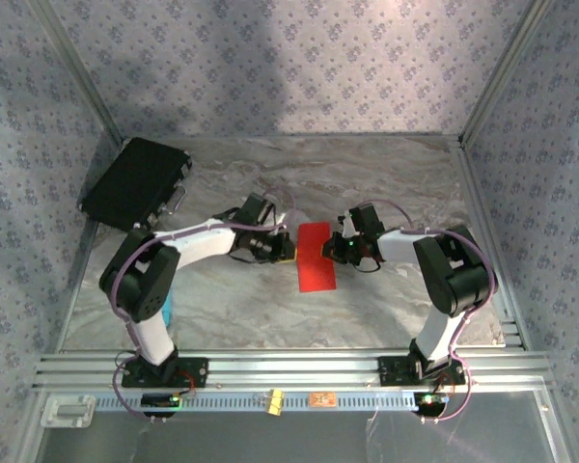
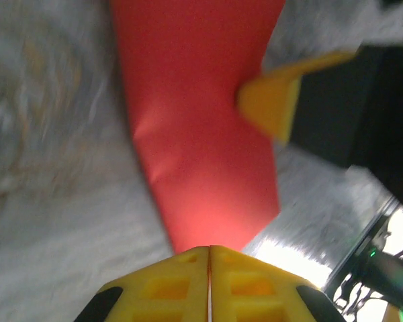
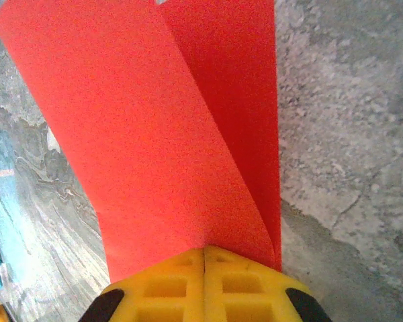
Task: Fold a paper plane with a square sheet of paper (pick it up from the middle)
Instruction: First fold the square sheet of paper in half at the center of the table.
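The thin bright red sheet of paper (image 1: 316,257) is at the middle of the grey marble-patterned bench (image 1: 405,174). It is doubled over into a narrow strip running front to back, and the right wrist view shows its two layers. At the sheet's left edge the left tool (image 2: 209,251) has its yellow fingers pressed together, and the paper runs beneath their tips. At the sheet's right edge the right tool (image 3: 205,250) is pressed down on both layers. A black rectangular case (image 1: 135,181) sits well to the left of and behind the sheet. A small orange tag (image 1: 318,399) lies on the metal rail in front of the sheet.
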{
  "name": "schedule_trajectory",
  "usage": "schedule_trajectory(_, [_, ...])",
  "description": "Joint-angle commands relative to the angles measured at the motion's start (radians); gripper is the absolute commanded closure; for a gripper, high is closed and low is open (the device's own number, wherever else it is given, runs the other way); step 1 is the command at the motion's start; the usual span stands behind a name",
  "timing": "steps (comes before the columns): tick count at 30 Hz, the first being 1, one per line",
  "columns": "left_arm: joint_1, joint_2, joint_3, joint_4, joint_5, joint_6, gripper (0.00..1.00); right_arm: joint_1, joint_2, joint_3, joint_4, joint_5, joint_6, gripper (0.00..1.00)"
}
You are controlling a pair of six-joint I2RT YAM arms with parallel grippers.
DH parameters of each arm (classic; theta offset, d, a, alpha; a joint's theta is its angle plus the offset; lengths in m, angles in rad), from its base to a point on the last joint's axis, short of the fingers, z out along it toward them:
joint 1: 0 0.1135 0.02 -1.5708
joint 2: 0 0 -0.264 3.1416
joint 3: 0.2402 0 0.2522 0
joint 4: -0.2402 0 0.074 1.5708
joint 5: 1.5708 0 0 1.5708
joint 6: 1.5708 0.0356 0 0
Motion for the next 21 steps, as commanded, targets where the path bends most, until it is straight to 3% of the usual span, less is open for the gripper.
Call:
schedule_trajectory(1, [0.001,0.079,0.105,0.012,0.04,-0.006,0.91,-0.017,0.043,-0.041,-0.171,0.131,0.003,1.0])
schedule_trajectory(11, [0.009,0.218,0.207,0.024,0.031,0.008,0.91,-0.016,0.045,-0.04,-0.171,0.126,0.0,1.0])
schedule_trajectory(21, [0.018,0.296,0.111,0.044,-0.004,0.012,0.91,-0.012,0.052,-0.047,-0.158,0.123,0.003,1.0])
